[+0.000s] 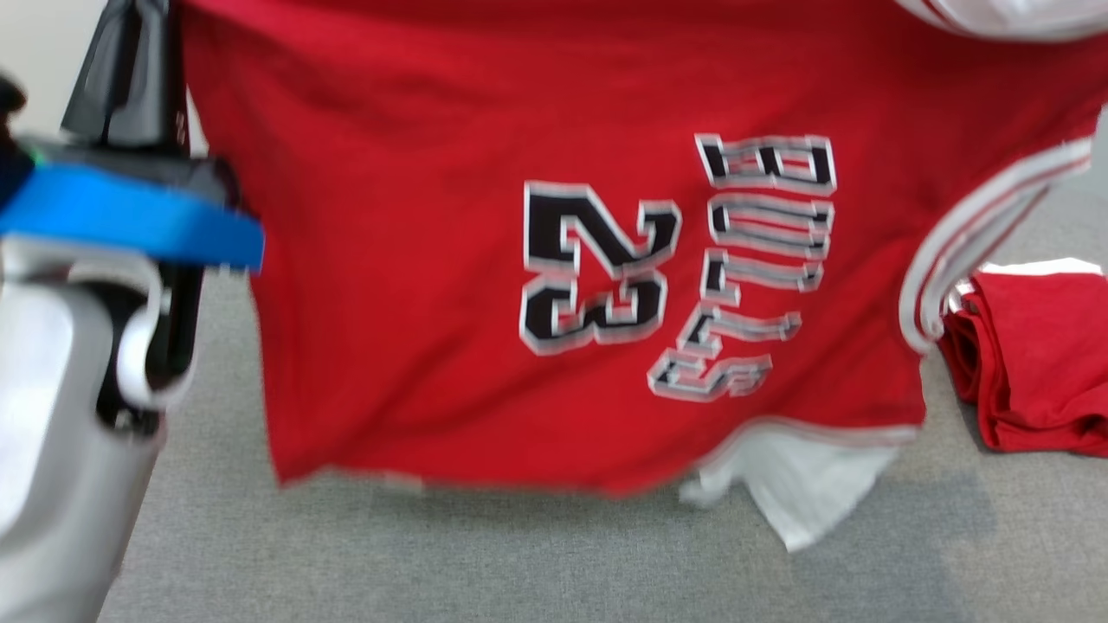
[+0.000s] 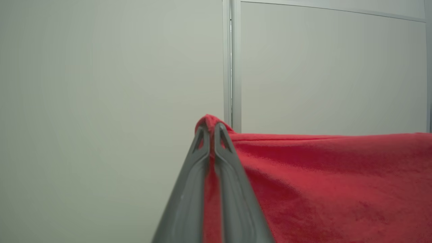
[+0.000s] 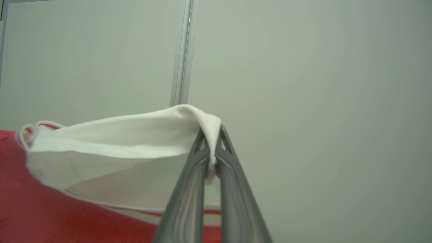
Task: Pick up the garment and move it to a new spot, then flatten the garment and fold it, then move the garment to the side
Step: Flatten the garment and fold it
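Left arm (image 1: 61, 415): rising along the garment's (image 1: 415, 303) edge, on the side away from the red pile (image 1: 1039, 363).
Left hand (image 2: 211, 130): pinching shut on a red corner.
Right hand (image 3: 212, 135): clamping a white fold of the same garment.
Garment: hanging spread above the counter (image 1: 519, 554), just beside the pile.
Handling: looking light, soft and limp, likely sagging between grips; corners are probably giving the best hold.
Room: bare counter is lying open away from the pile.

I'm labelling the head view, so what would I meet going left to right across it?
Left arm with its blue band → red jersey, its 23 then BULLS lettering → folded red cloth.
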Robot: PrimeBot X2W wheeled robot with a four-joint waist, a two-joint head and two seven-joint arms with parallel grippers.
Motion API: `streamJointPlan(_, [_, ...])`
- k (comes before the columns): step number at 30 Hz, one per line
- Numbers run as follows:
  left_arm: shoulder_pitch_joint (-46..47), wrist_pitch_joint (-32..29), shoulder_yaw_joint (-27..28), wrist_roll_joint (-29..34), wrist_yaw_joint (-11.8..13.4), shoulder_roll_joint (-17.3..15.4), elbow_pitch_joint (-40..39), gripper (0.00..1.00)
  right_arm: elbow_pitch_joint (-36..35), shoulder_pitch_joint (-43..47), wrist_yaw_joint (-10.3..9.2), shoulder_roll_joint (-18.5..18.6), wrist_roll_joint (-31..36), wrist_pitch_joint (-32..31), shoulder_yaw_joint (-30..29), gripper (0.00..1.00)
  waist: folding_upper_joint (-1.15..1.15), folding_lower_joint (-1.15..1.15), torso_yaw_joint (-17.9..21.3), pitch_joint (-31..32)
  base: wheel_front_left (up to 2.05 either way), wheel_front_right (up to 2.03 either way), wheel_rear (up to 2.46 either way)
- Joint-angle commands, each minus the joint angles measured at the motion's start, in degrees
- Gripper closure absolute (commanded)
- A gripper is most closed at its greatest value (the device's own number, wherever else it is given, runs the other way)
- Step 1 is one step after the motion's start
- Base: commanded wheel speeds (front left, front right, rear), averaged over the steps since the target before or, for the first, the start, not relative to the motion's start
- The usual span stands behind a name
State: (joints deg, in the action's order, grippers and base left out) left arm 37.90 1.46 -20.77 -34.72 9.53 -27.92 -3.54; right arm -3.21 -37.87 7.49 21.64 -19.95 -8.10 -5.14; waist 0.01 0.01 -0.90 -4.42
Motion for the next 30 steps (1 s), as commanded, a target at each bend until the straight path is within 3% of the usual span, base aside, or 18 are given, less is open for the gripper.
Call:
streamJointPlan(1, [3.3, 1.0, -0.1, -0.7, -1.1, 1.3, 3.7, 1.00, 2.5, -3.5, -0.01, -0.3, -0.4, 0.9, 0.6, 1.00, -0.01, -0.01, -0.2, -0.9, 0.00, 0.00, 0.00])
streamJointPlan(8, [17.8, 7.3, -0.1, -1.4, -5.2, 8.0, 29.4, 1.00, 20.6, -19.2, -0.02, -2.9, -0.7, 6.1, 3.9, 1.00, -0.01, -0.01, 0.7, -3.9, 0.00, 0.00, 0.00])
streamJointPlan(13, [23.2, 11.2, 0.0, -1.8, -8.2, 11.1, 46.1, 1.00, 34.0, -24.7, -0.01, -6.5, -0.5, 10.3, 7.7, 1.00, -0.01, -0.01, 1.9, -5.4, 0.00, 0.00, 0.00])
streamJointPlan(23, [14.8, 13.3, 1.1, -6.1, -13.9, 18.2, 70.3, 1.00, 54.9, -15.6, 0.00, -13.4, -5.9, 16.4, 18.5, 1.00, -0.01, -0.01, 2.4, -8.0, 0.00, 0.00, 0.00])
streamJointPlan(30, [6.8, 13.7, 0.4, -6.7, -15.7, 21.5, 74.7, 1.00, 58.0, -3.8, 0.00, -13.8, -13.4, 20.6, 23.7, 1.00, -0.01, -0.01, 1.3, -7.8, 0.00, 0.00, 0.00])
